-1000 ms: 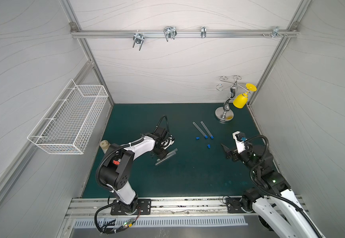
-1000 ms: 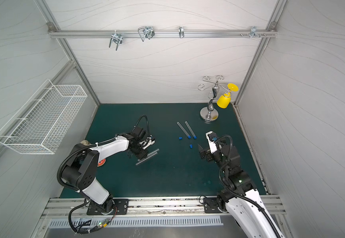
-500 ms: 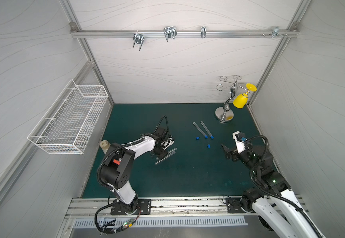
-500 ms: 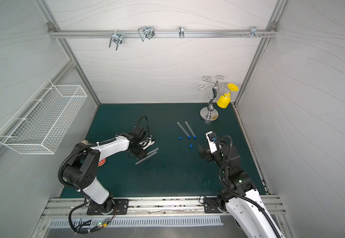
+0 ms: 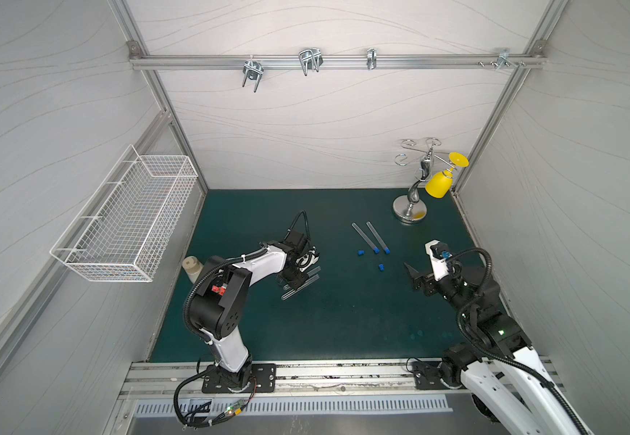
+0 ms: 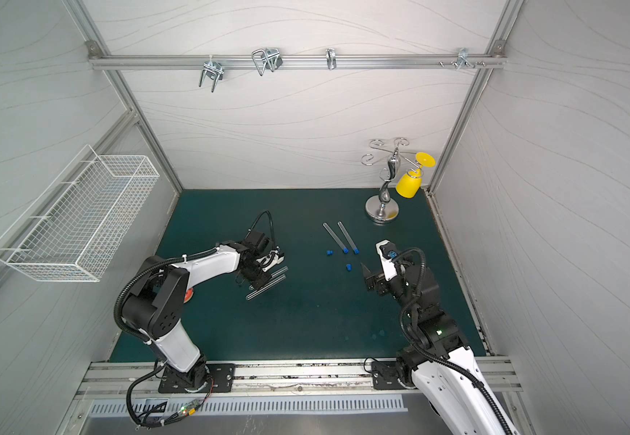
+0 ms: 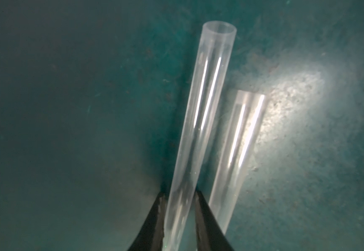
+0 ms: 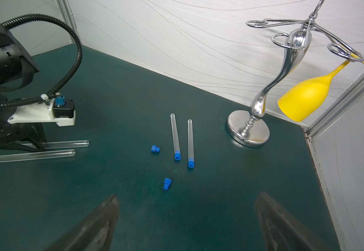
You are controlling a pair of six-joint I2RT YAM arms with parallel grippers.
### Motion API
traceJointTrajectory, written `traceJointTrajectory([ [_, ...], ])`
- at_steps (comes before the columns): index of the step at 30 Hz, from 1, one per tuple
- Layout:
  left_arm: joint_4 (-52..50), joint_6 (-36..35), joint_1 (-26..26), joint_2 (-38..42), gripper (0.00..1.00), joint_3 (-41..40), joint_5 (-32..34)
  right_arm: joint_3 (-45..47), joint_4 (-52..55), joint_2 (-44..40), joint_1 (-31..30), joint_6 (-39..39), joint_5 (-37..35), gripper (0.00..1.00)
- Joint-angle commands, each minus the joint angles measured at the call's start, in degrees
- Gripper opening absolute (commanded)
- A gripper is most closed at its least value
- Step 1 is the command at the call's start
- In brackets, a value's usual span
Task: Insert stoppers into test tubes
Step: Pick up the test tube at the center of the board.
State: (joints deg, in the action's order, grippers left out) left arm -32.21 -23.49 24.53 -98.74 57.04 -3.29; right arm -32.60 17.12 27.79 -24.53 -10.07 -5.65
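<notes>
L gripper point(image 7: 180, 193) pinched a tube point(image 7: 202, 104), mouth toward 2 o'clock, where loose stoppers point(image 5: 381, 267) lay in a top view, nearer the wide-open R gripper point(image 8: 187, 195).

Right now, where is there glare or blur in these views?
Left wrist view: glare patch on the mat near the gripped test tube, left gripper soft. Right wrist view: right gripper out of focus, stoppers sharp. Both top views: even light.

Around me stood pale wave-patterned walls point(image 5: 324, 124) framed in aluminium, a hook-hung rail point(image 5: 336, 62) across the back, a white wire basket point(image 5: 129, 222) on my left wall, dark green mat point(image 5: 305, 331) below
</notes>
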Motion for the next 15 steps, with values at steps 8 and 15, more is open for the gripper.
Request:
traceJointTrajectory([
  [8, -0.2, -0.8, 0.3, -0.7, 0.14, 1.5, 1.0, 0.6, -1.3, -0.9, -0.5, -0.8, -0.8, 0.99],
  [15, -1.1, -0.5, 0.3, 1.4, 0.10, 2.9, 1.6, 0.6, -1.3, -0.8, -0.6, -0.4, -0.8, 0.99],
])
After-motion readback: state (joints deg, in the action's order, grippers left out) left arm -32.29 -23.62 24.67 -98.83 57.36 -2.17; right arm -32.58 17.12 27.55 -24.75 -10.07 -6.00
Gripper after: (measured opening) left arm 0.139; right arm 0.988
